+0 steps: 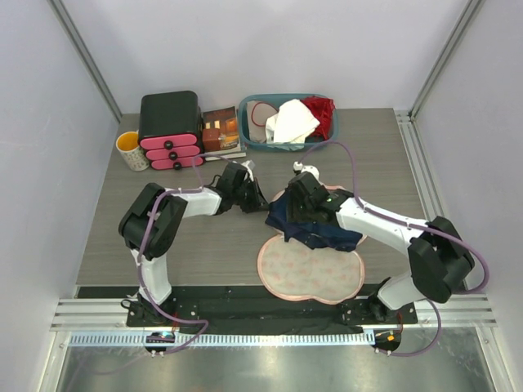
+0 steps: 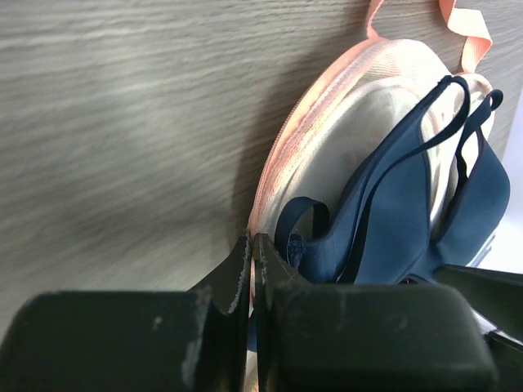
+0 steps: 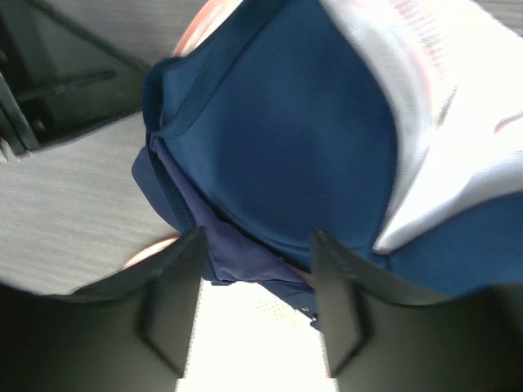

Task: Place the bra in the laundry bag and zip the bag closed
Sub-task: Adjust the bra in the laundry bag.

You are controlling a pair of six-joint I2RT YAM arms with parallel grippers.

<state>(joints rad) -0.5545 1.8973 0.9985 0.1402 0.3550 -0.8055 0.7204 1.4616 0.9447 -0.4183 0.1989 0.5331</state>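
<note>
**Position of parts.** The bag (image 1: 310, 278) lies open on the counter (image 1: 204, 245), a little right of centre. Its near half is flat and bare. The bra (image 1: 327, 235) lies across the far half, and its left end reaches the bag's left rim. In the left wrist view, thin straps loop over the bag's domed shell.

**Jaws.** On the left gripper (image 2: 252, 245) the jaws are together, with their tips at the bag's pink rim. We cannot tell whether they pinch the trim. On the right gripper (image 3: 257, 237) the jaws stand apart, directly over a navy cup and clamped on nothing.

**Handling.** We judge the bra to be light and soft. The padded cups will likely spring back when pressed, and the straps are thin enough to trail over the rim or snag in the zip.

- Take hold at a cup's thick edge or at the bridge between the cups, not at a strap.
- Tuck all fabric inside the rim before folding the near half over.

The bag looks limp, so we expect one arm must hold the rim while the other draws the zip.
</note>
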